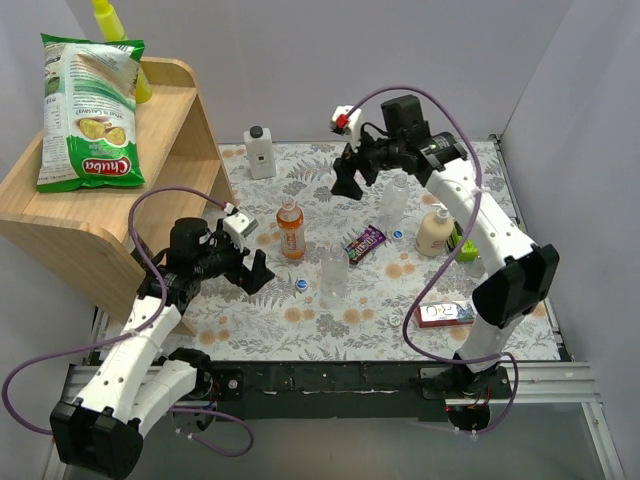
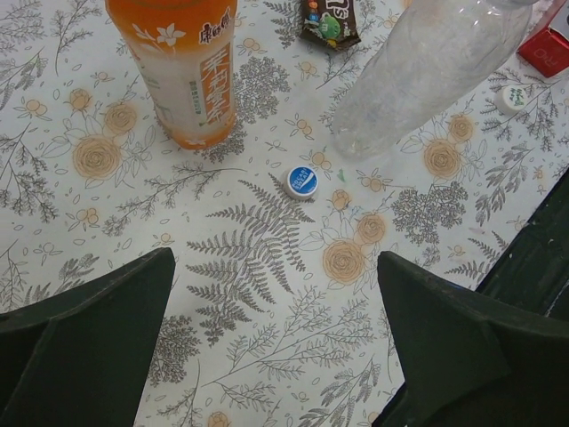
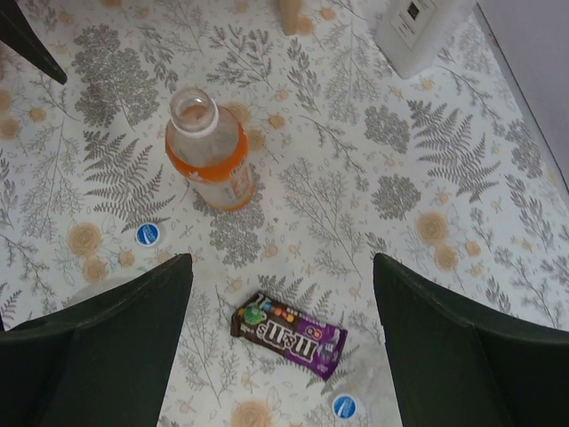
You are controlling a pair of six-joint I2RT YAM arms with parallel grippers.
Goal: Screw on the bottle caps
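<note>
Blue cap [image 2: 301, 181] flat on table [image 2: 267, 356], just ahead of wide-open left end effector [image 2: 276, 260]; much farther from right end effector [image 3: 281, 258], also released.

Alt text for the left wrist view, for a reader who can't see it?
A small blue bottle cap lies on the floral table cover, just beyond the open left gripper, whose dark fingers frame the bottom corners. Behind it stand an orange bottle, upper left, and a clear bottle, upper right.
</note>
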